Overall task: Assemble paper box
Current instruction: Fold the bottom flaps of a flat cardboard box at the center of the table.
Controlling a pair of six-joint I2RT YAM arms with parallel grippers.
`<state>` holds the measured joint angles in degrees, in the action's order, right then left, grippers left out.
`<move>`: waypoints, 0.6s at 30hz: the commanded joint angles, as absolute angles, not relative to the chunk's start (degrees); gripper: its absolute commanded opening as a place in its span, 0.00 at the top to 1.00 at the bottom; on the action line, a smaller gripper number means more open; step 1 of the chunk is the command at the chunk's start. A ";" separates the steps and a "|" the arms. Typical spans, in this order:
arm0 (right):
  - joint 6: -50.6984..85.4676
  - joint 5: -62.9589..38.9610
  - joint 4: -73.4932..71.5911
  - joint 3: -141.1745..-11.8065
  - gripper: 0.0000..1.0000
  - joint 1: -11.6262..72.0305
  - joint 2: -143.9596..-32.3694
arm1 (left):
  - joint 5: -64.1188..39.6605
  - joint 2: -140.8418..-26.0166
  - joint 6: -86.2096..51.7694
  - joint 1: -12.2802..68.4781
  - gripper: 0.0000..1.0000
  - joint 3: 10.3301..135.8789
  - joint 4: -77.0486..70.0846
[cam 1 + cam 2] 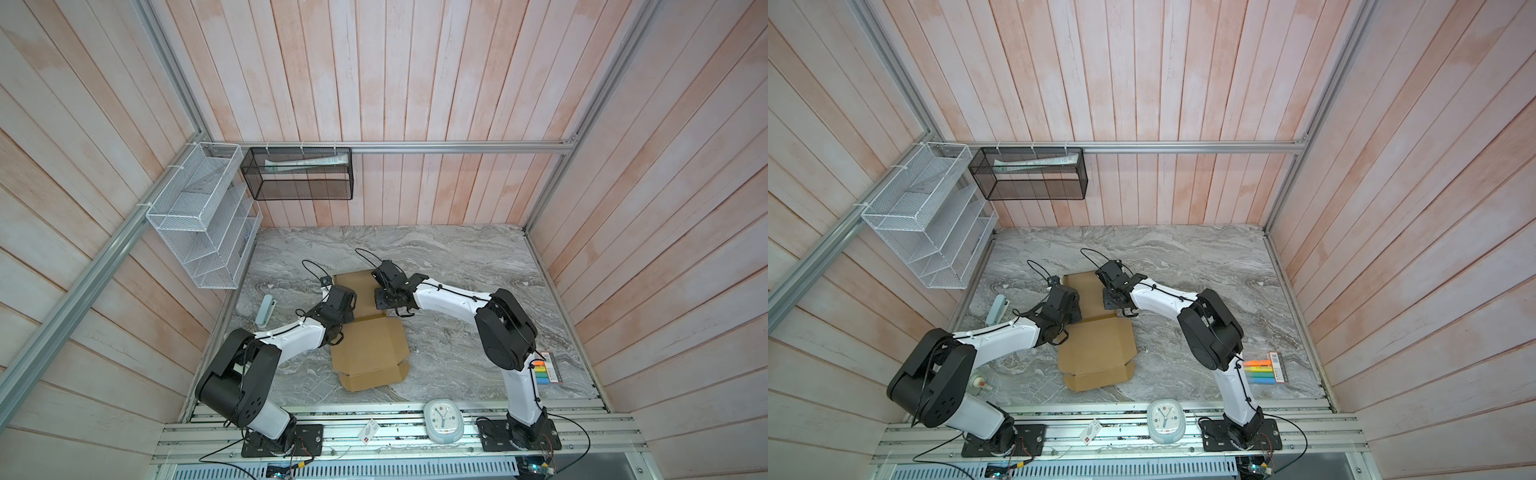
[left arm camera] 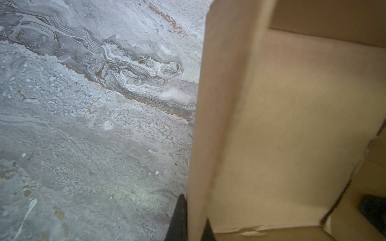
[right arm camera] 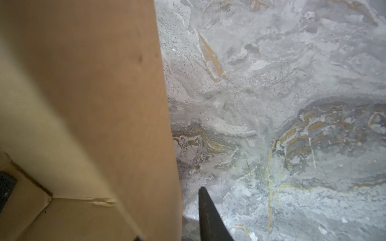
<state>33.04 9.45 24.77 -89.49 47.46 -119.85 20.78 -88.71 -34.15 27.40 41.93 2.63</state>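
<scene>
The paper box (image 1: pixel 368 347) (image 1: pixel 1096 347), plain brown cardboard, lies half folded in the middle of the marble table in both top views, its flat lid panel toward the front. Both arms reach over its far half. My left gripper (image 1: pixel 345 302) (image 2: pixel 195 208) is shut on the box's raised left side wall (image 2: pixel 211 125), one black finger on each face. My right gripper (image 1: pixel 384 298) (image 3: pixel 183 208) is open and straddles the right side wall (image 3: pixel 125 104). Its outer finger (image 3: pixel 208 217) stands a little off the cardboard; the inner one is mostly hidden behind the wall.
A mint-green stapler (image 1: pixel 266 311) lies left of the box. A pack of coloured markers (image 1: pixel 546 368) sits at the front right. A clock (image 1: pixel 442 419) and a small card (image 1: pixel 368 430) rest on the front rail. A white wire rack (image 1: pixel 199 216) and a black mesh basket (image 1: pixel 297 174) hang on the walls.
</scene>
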 commanded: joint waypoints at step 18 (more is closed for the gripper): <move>32.09 9.58 33.57 -94.95 0.88 47.88 -126.54 | 20.96 -88.62 -34.54 26.89 1.00 44.78 2.02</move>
